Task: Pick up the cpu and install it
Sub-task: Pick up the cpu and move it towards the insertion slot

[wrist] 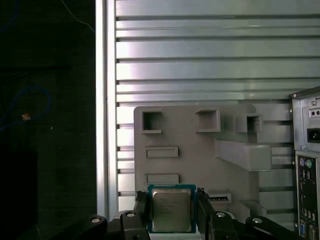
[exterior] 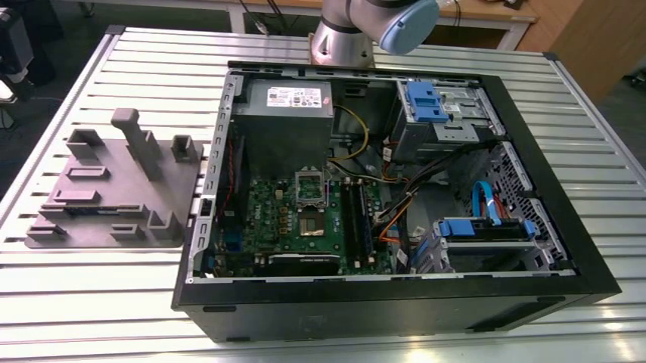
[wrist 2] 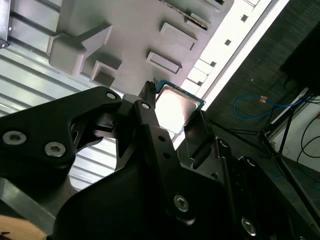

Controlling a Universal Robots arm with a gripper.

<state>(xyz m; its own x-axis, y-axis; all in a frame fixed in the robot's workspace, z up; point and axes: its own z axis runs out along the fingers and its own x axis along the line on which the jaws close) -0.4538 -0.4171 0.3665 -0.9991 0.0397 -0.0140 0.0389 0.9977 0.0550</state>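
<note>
Two black fingers (wrist: 142, 210) of the end effector (wrist: 171, 200) press against opposite sides of the cpu (wrist: 171, 212) in the first wrist view. They hold it in the air over the grey plate (exterior: 91, 204), which lies near the desk's (exterior: 101, 302) edge at the exterior view's left. Toward the exterior view's right, the open computer case (exterior: 404, 310) sits on the desk with its green motherboard (exterior: 293, 219) exposed, and the arm's base (exterior: 341, 41) stands at the far edge.

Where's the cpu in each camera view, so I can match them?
First wrist view: cpu held in the gripper, grey plate behind.
Second wrist view: cpu in the gripper, grey plate beyond.
Exterior view: the grey plate, the shared landmark, lies at the exterior view's left.
</note>
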